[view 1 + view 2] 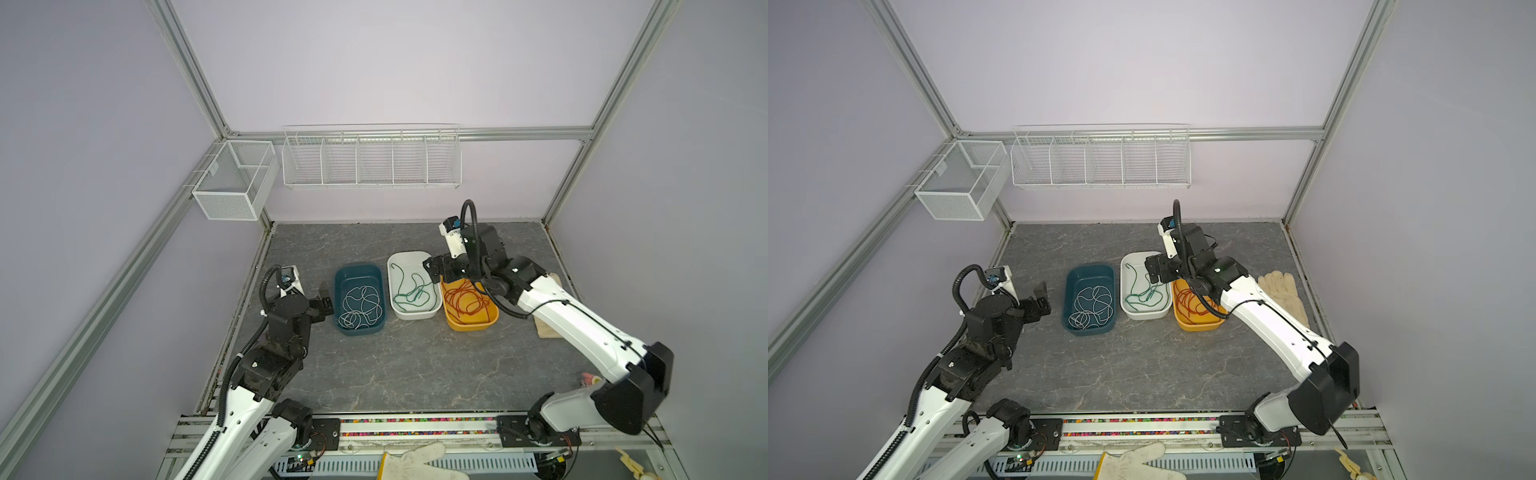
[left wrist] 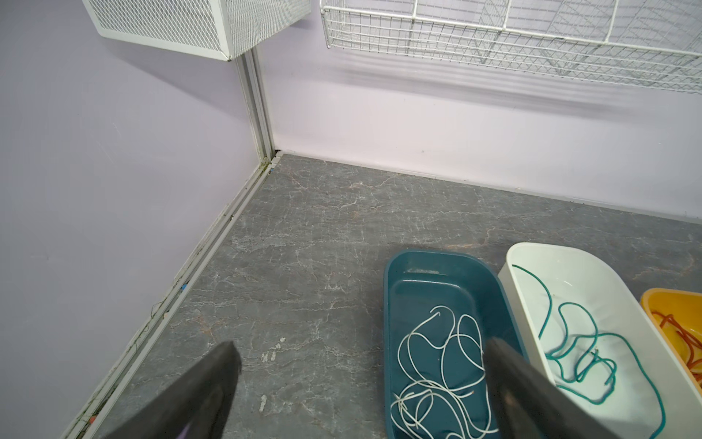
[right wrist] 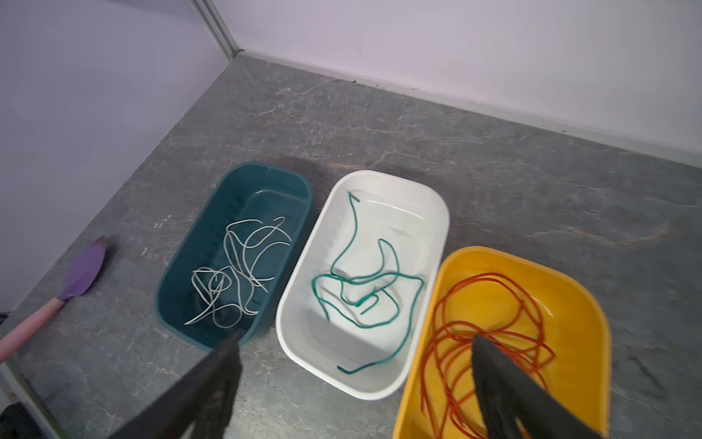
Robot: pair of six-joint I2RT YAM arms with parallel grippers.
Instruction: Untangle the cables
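The right gripper (image 3: 357, 338), jaws apart and empty, hangs above the green cable (image 3: 364, 282), orange cable (image 3: 452, 327) beside it; the left gripper (image 2: 361, 344), also spread, stands farther off.

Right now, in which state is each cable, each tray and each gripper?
white cable: loose loops, lying alone in the teal tray
green cable: loose loops, lying alone in the white tray
red-orange cable: coiled, lying alone in the yellow tray
left gripper: fingers open, holding nothing
right gripper: fingers open, holding nothing
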